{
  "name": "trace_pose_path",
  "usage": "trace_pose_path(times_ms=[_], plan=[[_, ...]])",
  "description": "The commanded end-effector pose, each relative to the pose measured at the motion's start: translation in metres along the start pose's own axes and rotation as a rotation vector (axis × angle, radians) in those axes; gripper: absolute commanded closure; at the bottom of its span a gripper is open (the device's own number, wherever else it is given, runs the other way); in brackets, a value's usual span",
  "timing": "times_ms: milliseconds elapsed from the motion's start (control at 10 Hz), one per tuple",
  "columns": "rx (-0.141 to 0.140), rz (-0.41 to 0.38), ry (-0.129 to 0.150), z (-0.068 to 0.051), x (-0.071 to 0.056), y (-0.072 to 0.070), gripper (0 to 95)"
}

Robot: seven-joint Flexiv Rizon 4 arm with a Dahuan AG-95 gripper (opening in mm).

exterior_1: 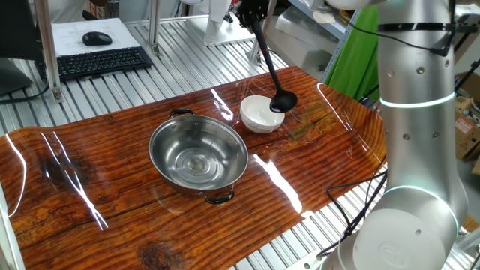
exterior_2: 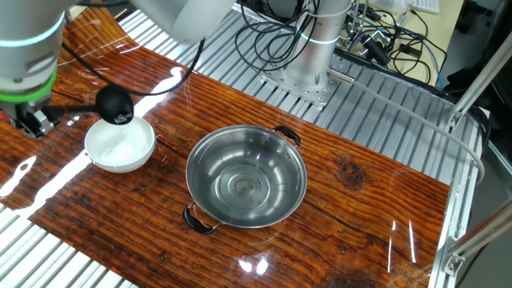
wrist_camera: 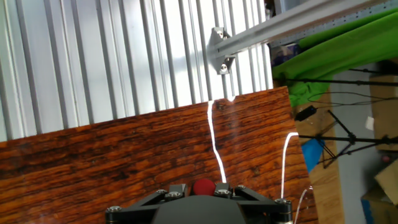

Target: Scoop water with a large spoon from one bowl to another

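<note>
The black large spoon has its cup [exterior_1: 283, 101] just above the right rim of the small white bowl [exterior_1: 257, 115], and its handle rises up and left. My gripper [exterior_1: 251, 15] is shut on the handle's top end. In the other fixed view the cup [exterior_2: 114, 105] hovers over the white bowl's [exterior_2: 120, 146] far rim, with the gripper [exterior_2: 32, 118] at the left edge. The large steel bowl [exterior_1: 171, 146] with dark loop handles stands left of the white bowl, and it also shows in the other fixed view [exterior_2: 210, 164]. The hand view shows wood, metal slats, green cloth and the gripper's base.
The robot's grey arm column [exterior_1: 416, 135] stands at the table's right front. A keyboard [exterior_1: 101, 61] and mouse [exterior_1: 97, 38] lie beyond the far edge. Cables [exterior_2: 320, 20] and a metal frame [exterior_2: 464, 120] are beside the table. Green cloth [exterior_1: 360, 60] hangs at right.
</note>
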State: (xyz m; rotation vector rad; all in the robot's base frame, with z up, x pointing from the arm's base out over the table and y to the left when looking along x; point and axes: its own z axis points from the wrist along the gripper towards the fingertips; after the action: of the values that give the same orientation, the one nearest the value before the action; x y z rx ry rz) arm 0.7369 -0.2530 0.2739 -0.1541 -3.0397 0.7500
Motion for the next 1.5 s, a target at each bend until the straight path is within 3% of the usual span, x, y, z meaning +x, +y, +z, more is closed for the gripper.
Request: trace_pose_path(times_ms=[100, 400, 1500], plan=[[0.025, 0.000, -0.006, -0.0028, 0.0044, 0.0027, 95.0], [0.037, -0.004, -0.005, -0.0032, 0.0047, 0.0035, 95.0], [0.162, 0.019, -0.013, -0.0124, 0.0054, 0.0114, 95.0]])
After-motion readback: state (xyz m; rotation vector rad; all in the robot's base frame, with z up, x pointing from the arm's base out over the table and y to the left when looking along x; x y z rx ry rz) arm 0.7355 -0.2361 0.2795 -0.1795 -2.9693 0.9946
